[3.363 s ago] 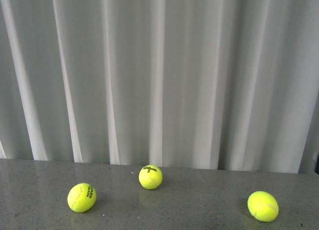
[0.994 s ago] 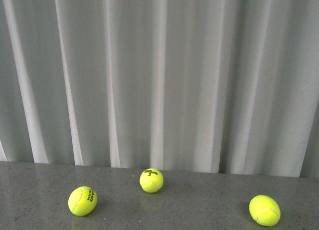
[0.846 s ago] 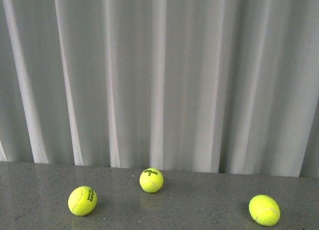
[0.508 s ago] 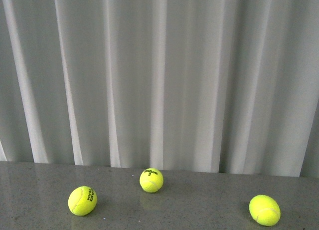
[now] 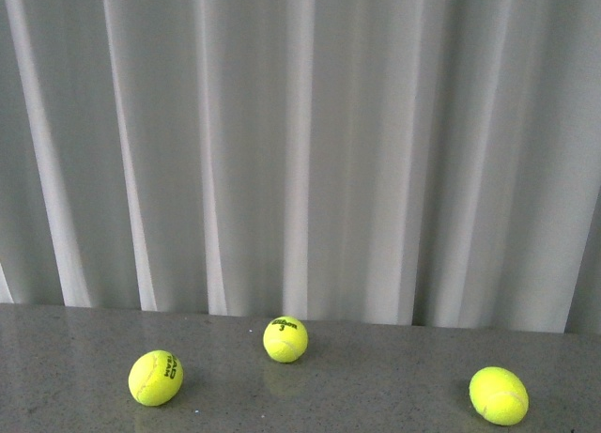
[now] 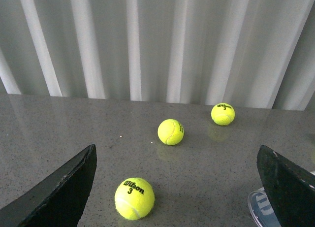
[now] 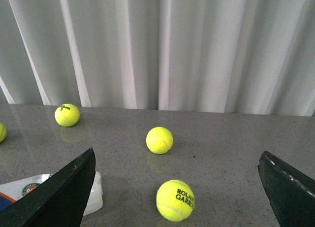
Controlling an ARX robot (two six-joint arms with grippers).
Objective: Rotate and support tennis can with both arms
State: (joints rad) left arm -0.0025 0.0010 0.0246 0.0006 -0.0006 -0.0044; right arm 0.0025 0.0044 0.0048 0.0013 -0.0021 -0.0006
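Left flat black fingers (image 6: pixel 64 192) spread wide, right flat black fingers (image 7: pixel 59 197) likewise, clear plastic tennis can (image 7: pixel 27 186) on grey tabletop (image 7: pixel 226 148), yellow-green balls (image 7: pixel 159 140) nearby

Clear plastic tennis can (image 7: pixel 29 188) with blue-and-white label, low on the tabletop, only partly in view. In the right wrist view: white label with a round emblem and a clear plastic end, one flat black finger (image 7: pixel 59 195) of the right tool (image 7: pixel 177 152) crossing in front of the stretch between them. In the left wrist view: only a rimmed end (image 6: pixel 258 207) with a blue-and-white logo patch, showing beside one flat black finger (image 6: pixel 288 187) of the left tool (image 6: pixel 176 149) and partly hidden behind it. Outside the gap between the fingers of either tool; contact with them impossible to tell. Both tools spread wide, gripping nothing.
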